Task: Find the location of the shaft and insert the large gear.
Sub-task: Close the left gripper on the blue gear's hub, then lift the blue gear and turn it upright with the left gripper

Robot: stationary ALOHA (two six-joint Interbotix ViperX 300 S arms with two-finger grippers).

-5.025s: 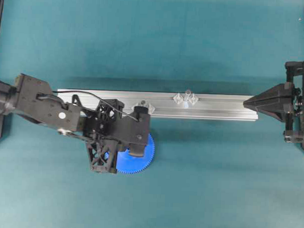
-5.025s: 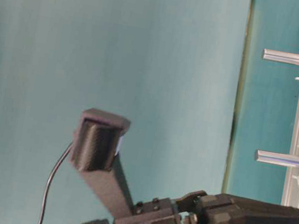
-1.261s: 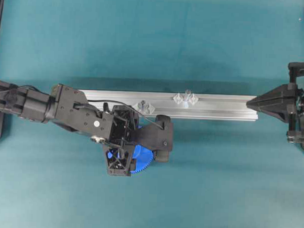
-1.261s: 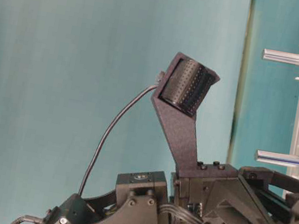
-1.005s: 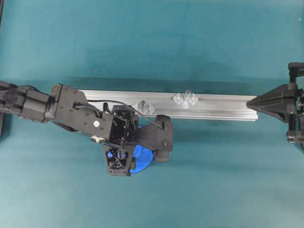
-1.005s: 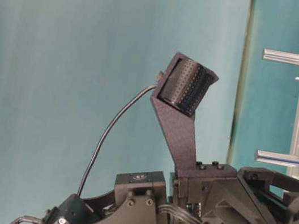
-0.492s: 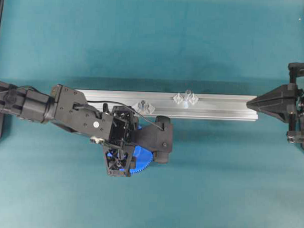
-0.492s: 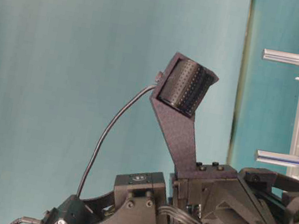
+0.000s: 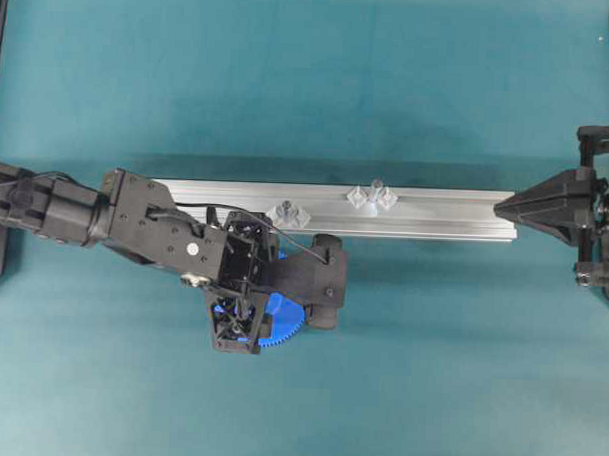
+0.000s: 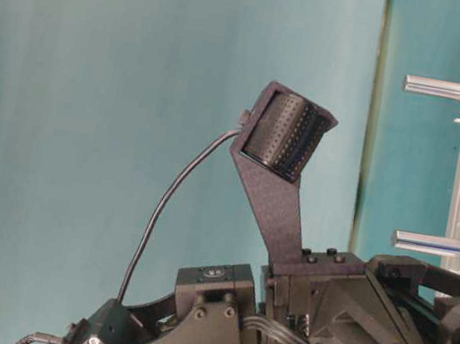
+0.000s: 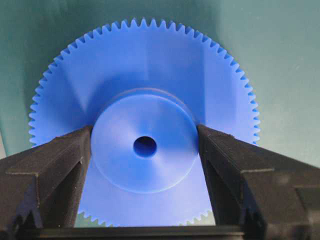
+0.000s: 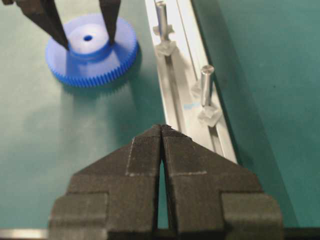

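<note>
Moved along and turned at the wrist since five seconds back, so that left gripper (image 11: 145,135) now straddles gear (image 11: 150,70) from above instead of half covering it. Barely stirred over the last second: same pose in the overhead view, same tilt in the table-level one. Closed a touch in that second, then stopped.

Means the reach is done and the grasp about made; lift, carry and insertion all left to do.

Lying flat on table (image 9: 430,372), teeth clear all round, just beside rail (image 9: 445,213) on its near side. Raised hub (image 11: 145,165) squarely between the fingers (image 11: 60,155), centre hole midway. Standing wide, pads pressed to either flank of the hub as far as the wrist view shows; probably gripping it, though hard to say how firmly with the gear not yet off the table.

Shaft (image 9: 373,186) upright on the rail between two clear base pieces, well apart from the gear and off toward the right arm, beyond another pin (image 9: 283,207).

Right gripper (image 12: 162,131) parked off the rail's end, pinched fully together, holding nothing
</note>
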